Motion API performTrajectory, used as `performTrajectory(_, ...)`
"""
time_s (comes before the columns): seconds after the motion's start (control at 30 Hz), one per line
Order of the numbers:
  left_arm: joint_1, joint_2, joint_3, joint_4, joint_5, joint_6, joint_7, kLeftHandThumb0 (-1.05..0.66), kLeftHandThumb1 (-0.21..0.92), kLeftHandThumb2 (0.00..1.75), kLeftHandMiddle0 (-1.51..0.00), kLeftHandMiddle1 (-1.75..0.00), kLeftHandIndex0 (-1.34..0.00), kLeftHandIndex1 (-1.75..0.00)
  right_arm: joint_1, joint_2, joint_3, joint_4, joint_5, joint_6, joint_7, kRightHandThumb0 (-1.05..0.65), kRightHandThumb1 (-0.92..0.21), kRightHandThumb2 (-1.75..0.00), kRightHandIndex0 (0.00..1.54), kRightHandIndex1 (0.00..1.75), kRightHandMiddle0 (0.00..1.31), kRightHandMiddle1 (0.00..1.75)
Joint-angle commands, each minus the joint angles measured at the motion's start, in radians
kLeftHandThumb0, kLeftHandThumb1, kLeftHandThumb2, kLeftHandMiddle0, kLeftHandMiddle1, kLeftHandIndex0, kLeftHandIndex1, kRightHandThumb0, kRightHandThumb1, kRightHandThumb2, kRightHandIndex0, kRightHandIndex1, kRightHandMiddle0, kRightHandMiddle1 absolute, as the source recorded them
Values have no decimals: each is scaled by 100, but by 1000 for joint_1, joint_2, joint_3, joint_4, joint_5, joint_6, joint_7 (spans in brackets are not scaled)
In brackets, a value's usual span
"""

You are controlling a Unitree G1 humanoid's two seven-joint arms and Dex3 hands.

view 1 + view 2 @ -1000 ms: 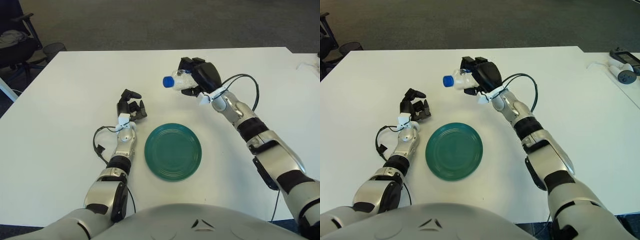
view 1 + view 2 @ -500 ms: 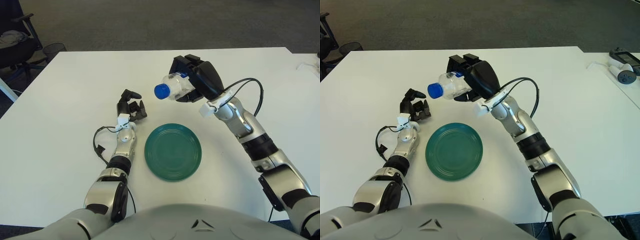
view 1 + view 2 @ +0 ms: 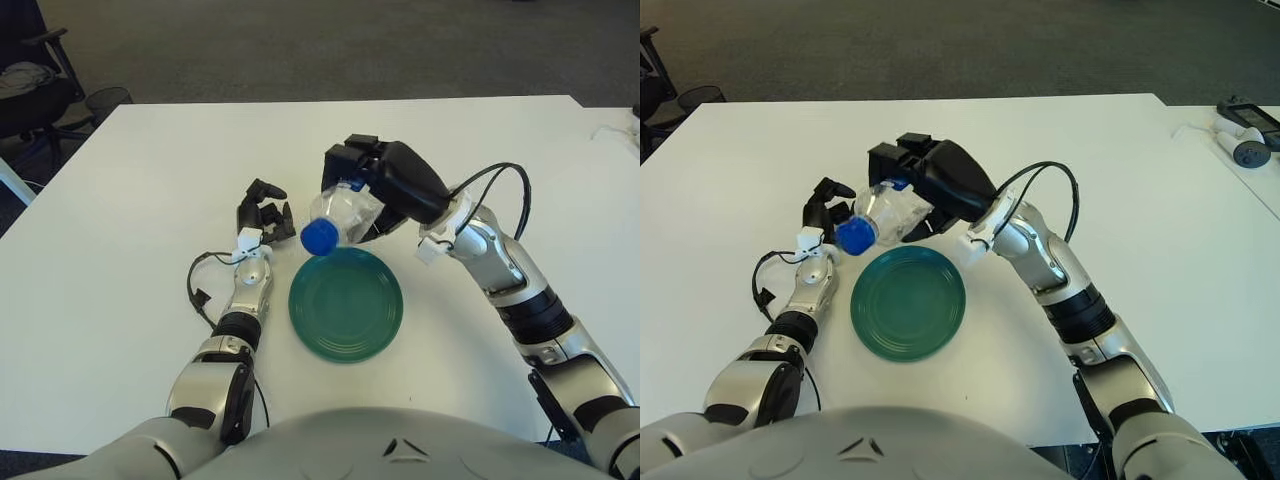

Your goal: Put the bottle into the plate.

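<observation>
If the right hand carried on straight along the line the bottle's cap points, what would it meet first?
Probably the left hand: the right hand holds the bottle cap-first toward it, above the green plate's far rim. Heights are unclear, so it might pass over.

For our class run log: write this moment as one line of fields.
right hand: shut on bottle, above plate's far rim | bottle: tilted, blue cap toward left hand | plate: holds nothing | left hand: idle, left of plate

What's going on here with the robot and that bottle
The right hand holds a clear plastic bottle with a blue cap in the air, tilted slightly cap-up, near the far edge of the green plate on the white table. The bottle is not on the plate yet. The left hand shows idle just left of the plate, fingers curled and holding nothing.
</observation>
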Motion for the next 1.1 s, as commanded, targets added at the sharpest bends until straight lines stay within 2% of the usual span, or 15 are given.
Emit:
performTrajectory(0.0, 43, 0, -8, 2, 23, 56, 36, -49, 26, 138, -116, -175, -65, -175, 30, -14, 10, -20, -28, -45, 17, -45, -37, -124, 108, 175, 56, 175)
performTrajectory(0.3, 27, 8, -12, 37, 30, 54, 56, -50, 22, 144, -123, -175, -69, -175, 47, -34, 7, -29, -114, -105, 43, -44, -39, -122, 111, 175, 55, 175)
performTrajectory(0.67, 15, -8, 14, 57, -39, 28, -8, -50, 22, 144, -118, -175, -69, -175, 32, -44, 36, 41, -176, -148, 70, -45, -37, -125, 112, 175, 57, 175)
performTrajectory(0.87, 11, -9, 24, 73, -60, 4, -33, -49, 26, 138, -116, -175, -65, -175, 31, -42, 48, 72, -254, -172, 35, -46, -35, -127, 114, 175, 58, 175)
performTrajectory(1.07, 8, -5, 21, 86, -44, -18, -17, -47, 29, 134, -114, -175, -62, -175, 47, -39, 79, 143, -361, -204, -48, -47, -32, -130, 117, 175, 60, 175)
